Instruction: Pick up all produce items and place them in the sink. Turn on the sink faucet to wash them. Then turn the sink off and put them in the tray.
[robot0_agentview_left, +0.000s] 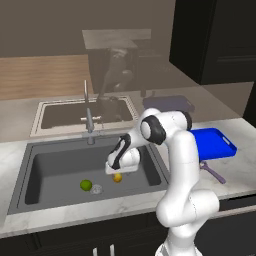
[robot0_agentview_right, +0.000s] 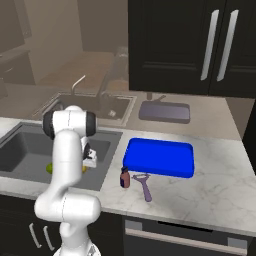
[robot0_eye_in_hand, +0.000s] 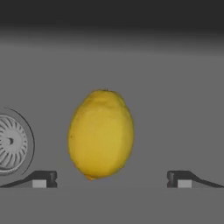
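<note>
The yellow lemon (robot0_eye_in_hand: 101, 133) lies on the floor of the dark grey sink (robot0_agentview_left: 45, 165), just right of the round metal drain (robot0_eye_in_hand: 11, 142). My gripper (robot0_eye_in_hand: 111, 179) hangs open directly over it, one fingertip (robot0_eye_in_hand: 41, 179) on each side, not touching it. From the left base view, the gripper (robot0_agentview_left: 116, 171) is down inside the basin above the lemon (robot0_agentview_left: 117, 177). The green lime (robot0_agentview_left: 86, 185) rests beside the drain (robot0_agentview_left: 97, 189). The silver faucet (robot0_agentview_left: 89, 117) stands at the sink's back edge. The blue tray (robot0_agentview_left: 212, 142) sits on the counter to the right.
A purple utensil (robot0_agentview_right: 145, 186) and a small brown bottle (robot0_agentview_right: 125, 178) lie on the marble counter in front of the tray (robot0_agentview_right: 160, 157). Dark cabinets rise behind the counter. My own arm (robot0_agentview_right: 67, 150) blocks part of the sink in the right base view.
</note>
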